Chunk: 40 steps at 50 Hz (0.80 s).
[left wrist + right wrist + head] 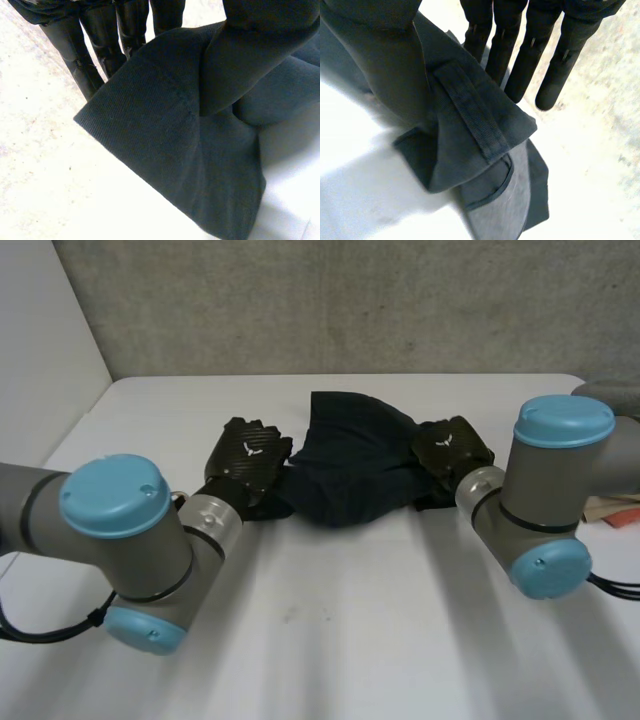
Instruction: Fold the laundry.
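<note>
White table (pixel 320 640): left hand (pixel 245 458) and right hand (pixel 452 447) each pinch the crumpled dark-navy cloth garment (pixel 350 470); if you pull unevenly, one edge may slip.

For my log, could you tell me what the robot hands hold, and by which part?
Both hold the dark garment: left robot hand at its hemmed edge, right robot hand beside a belt loop.

Dark navy cloth (pixel 350 465), fine ribbed weave near the fingers, black left hand (pixel 248 458) and right hand (pixel 455 445), small white mark on each, white table (pixel 330 620), grey arms (pixel 562 480), light-blue caps (pixel 563 420).
</note>
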Tool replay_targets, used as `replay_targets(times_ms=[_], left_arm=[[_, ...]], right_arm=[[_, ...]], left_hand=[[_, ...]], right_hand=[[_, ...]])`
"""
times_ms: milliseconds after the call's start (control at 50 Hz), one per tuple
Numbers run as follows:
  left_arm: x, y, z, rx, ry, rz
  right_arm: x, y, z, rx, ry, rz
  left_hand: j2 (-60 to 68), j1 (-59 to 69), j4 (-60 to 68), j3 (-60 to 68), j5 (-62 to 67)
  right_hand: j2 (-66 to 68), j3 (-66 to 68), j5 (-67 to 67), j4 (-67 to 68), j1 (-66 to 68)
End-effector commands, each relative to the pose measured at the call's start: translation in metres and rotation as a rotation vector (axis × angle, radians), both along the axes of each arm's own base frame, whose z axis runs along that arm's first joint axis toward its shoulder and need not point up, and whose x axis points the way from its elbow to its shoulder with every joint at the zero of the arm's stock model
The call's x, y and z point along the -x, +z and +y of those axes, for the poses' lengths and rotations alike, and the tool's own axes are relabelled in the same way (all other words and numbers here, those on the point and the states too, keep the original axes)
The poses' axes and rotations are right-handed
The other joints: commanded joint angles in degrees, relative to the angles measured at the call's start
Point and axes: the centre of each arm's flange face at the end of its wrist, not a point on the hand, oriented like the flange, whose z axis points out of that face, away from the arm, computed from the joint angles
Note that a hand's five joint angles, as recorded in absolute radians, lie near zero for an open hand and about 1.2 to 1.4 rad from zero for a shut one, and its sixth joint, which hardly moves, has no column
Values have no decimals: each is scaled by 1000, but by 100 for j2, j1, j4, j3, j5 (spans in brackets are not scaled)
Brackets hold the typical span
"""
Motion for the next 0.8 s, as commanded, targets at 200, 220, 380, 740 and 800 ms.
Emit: replay_targets(times_ms=[200, 220, 380, 740, 800], left_arm=[[-15, 24, 28, 0, -9, 17], [-15, 23, 28, -4, -9, 15], [-15, 26, 27, -4, -9, 18], [-42, 170, 52, 303, 49, 212], [-48, 193, 58, 346, 72, 243]], right_arm=[[21, 14, 26, -182, -63, -125], [21, 13, 25, -179, -63, -126], [12, -14, 14, -141, -46, -127], [44, 187, 70, 334, -25, -97], [51, 214, 84, 362, -28, -95]], left_hand=[[1146, 1529, 1117, 1161, 1364], [1146, 1529, 1117, 1161, 1364], [1146, 1529, 1117, 1161, 1364], [1146, 1529, 1117, 1161, 1364], [1146, 1529, 1117, 1161, 1364]], right_hand=[[-625, -623, -531, -607, -615], [-591, -589, -498, -574, -581], [2399, 2402, 2493, 2417, 2410], [3692, 3695, 3786, 3710, 3702], [3692, 3695, 3786, 3710, 3702]])
